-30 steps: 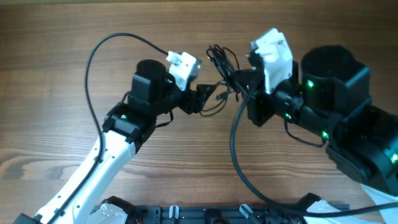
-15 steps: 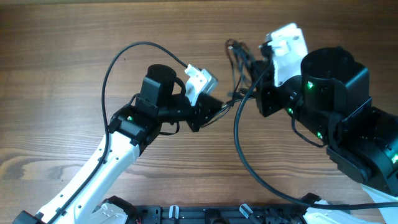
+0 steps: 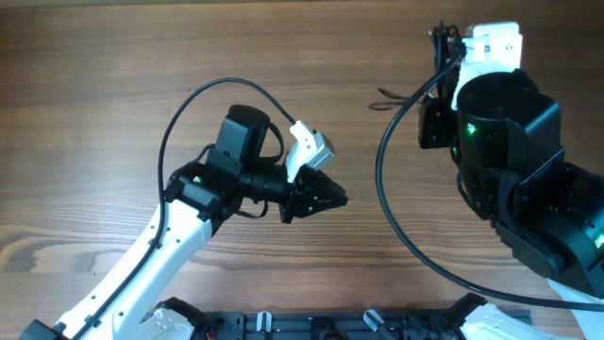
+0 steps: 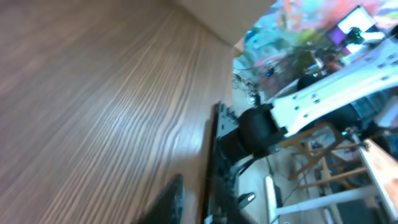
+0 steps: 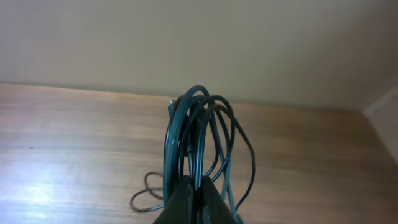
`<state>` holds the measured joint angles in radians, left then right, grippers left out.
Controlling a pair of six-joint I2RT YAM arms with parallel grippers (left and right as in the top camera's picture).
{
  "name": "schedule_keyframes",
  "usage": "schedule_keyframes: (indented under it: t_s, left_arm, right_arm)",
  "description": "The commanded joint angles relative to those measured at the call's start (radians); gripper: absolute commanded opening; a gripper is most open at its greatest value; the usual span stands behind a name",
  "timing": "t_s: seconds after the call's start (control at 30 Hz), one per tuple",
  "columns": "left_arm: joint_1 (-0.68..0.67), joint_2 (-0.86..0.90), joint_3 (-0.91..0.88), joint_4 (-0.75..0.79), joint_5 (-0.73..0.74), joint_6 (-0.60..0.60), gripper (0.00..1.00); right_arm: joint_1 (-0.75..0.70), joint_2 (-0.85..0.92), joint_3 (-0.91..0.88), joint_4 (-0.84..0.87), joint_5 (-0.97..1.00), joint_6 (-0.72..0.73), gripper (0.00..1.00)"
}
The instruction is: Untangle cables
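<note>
The cables [image 5: 200, 124] are a bundle of thin dark loops standing up from my right gripper [image 5: 194, 185], which is shut on them. One small loop [image 5: 147, 190] hangs above the wood. In the overhead view that bundle [image 3: 440, 36] sits at the upper right by my right gripper [image 3: 445, 55], and a thin tail [image 3: 390, 94] hangs to the left. My left gripper [image 3: 338, 199] points right at mid-table, well apart from the cables and holding nothing. Its jaws taper close together. The left wrist view is blurred and shows both fingertips.
Each arm's thick black cable arcs over the wood: the left arm's cable [image 3: 172, 132] and the right arm's cable [image 3: 381, 175]. A black rail [image 3: 311, 326] runs along the near table edge and is the same rail [image 4: 222, 155] in the left wrist view.
My right gripper has carried the cable bundle up and to the right, away from the left gripper. The left gripper has lost contact with the cables and swung down and right.
</note>
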<state>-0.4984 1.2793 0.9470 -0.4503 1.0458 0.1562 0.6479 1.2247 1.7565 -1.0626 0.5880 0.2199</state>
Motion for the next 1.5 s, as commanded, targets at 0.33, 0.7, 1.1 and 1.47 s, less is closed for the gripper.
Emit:
schedule_keyframes:
  t_s: [0.33, 0.7, 1.1, 1.47]
  left_arm:
    - [0.006, 0.002, 0.003, 0.391, -0.354, 0.065, 0.59]
    - [0.006, 0.078, 0.003, 0.659, -0.457, -0.061, 0.8]
    - [0.005, 0.173, 0.003, 0.713, -0.457, -0.116, 0.29]
    - [-0.057, 0.234, 0.003, 0.789, -0.456, -0.172, 0.44]
  right_arm:
    - [-0.002, 0.007, 0.013, 0.003, -0.076, 0.014, 0.04]
    - [-0.002, 0.01, 0.013, -0.005, -0.232, -0.011, 0.04]
    - [-0.002, 0.01, 0.013, -0.032, -0.233, -0.011, 0.04]
    - [-0.002, 0.01, 0.013, -0.039, -0.277, -0.011, 0.04]
